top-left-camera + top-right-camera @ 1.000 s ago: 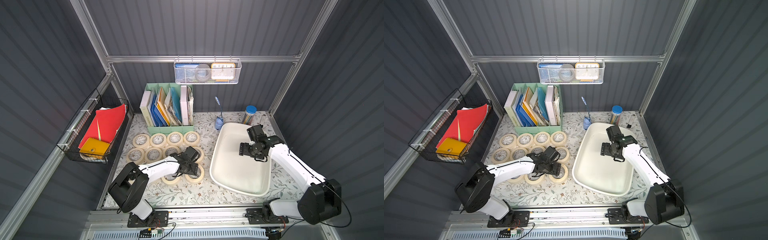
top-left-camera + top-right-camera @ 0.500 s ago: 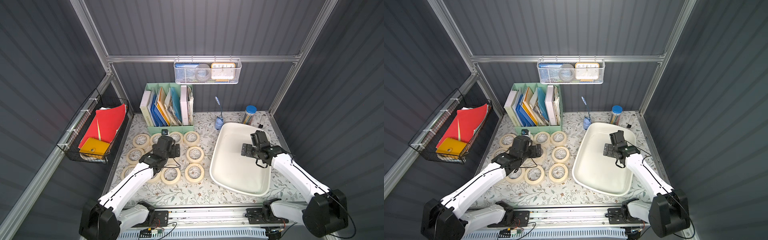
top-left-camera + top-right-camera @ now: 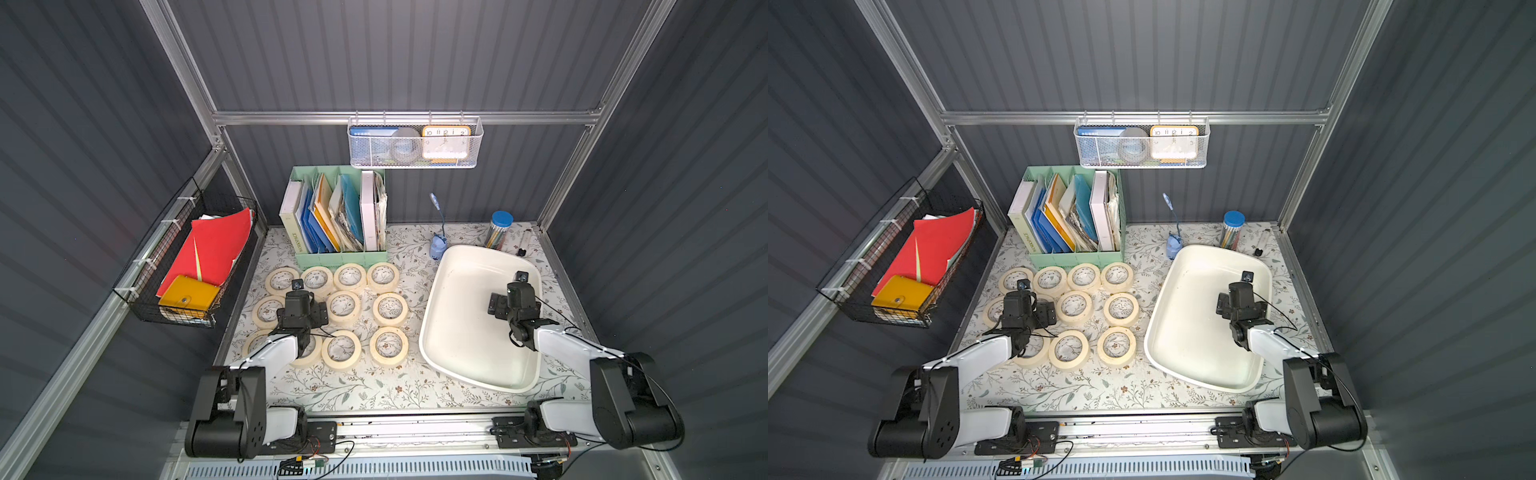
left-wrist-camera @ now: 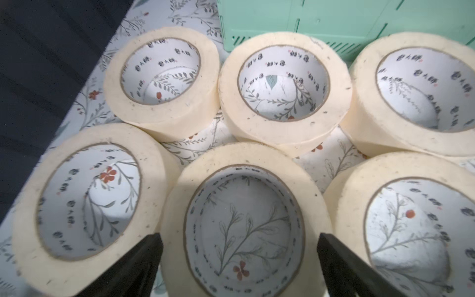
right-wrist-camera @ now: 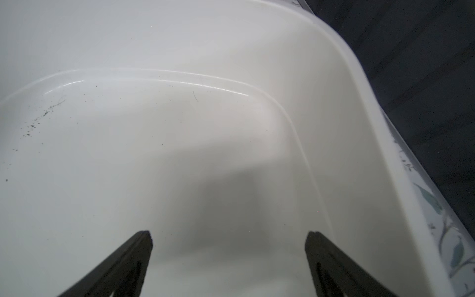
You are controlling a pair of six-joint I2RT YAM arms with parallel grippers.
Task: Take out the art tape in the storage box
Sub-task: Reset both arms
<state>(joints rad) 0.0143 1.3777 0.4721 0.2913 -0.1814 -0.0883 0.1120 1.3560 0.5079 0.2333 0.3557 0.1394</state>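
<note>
Art tape (image 3: pixel 376 310) in cream rolls, laid flat in three rows on the left half of the surface (image 3: pixel 353 386), all outside the box (image 3: pixel 457 340). Rolls packed close, several touching; white cores with small black print, seen in the left wrist view (image 4: pixel 164 110).

Floral-patterned surface, carrying the items below.

Box on the right half, slightly askew, near the rightmost rolls but not touching them. Bare glossy floor inside (image 5: pixel 180 128), with a few dark specks.

Green organizer (image 3: pixel 338 257) at the rear, filled with files, just behind the back row of rolls.

Black basket (image 3: pixel 183 307) on the left wall, holding red folders. Mesh basket (image 3: pixel 415 160) on the rear rail, holding a clock.

At the left gripper (image 4: pixel 237 235), above the middle row: jaws spread wide, one on each side of a roll, nothing gripped.

At the right gripper (image 5: pixel 228 232), above the box floor: jaws spread wide, nothing between them.

Blue-capped tube (image 3: pixel 498 232) behind the box.
</note>
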